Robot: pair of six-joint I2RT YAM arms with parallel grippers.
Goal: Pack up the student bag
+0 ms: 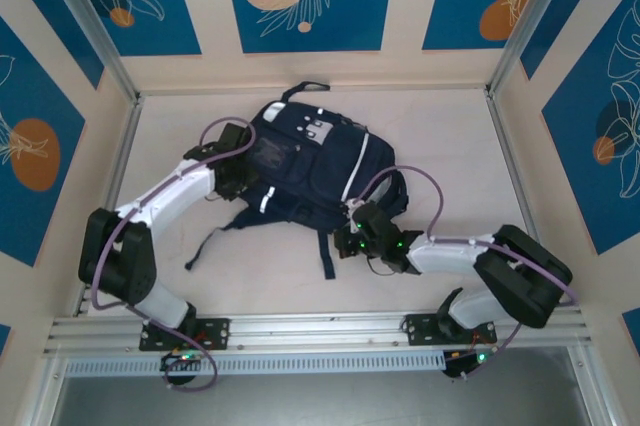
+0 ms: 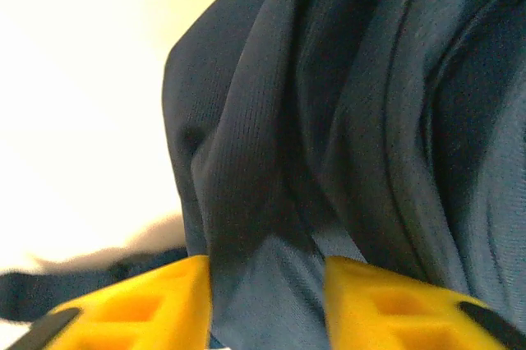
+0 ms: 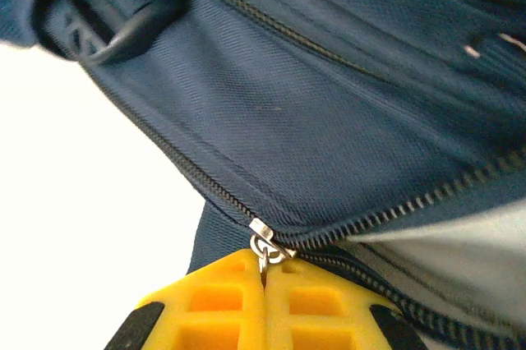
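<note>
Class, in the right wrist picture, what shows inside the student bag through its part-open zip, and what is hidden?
Light grey lining shows in the gap beside the zip pull, which the right gripper pinches shut. Fabric of the student bag covers the rest; any contents are unseen.

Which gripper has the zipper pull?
The right gripper, shut on the zipper pull of the student bag; the left gripper stands open around its fabric.

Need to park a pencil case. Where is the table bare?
Bare table lies right of the student bag, toward the right wall, and in the near strip between the shoulder straps and the rail. Crowded: bag's left side at the left gripper, near right corner at the right gripper, shut on the zipper pull.
</note>
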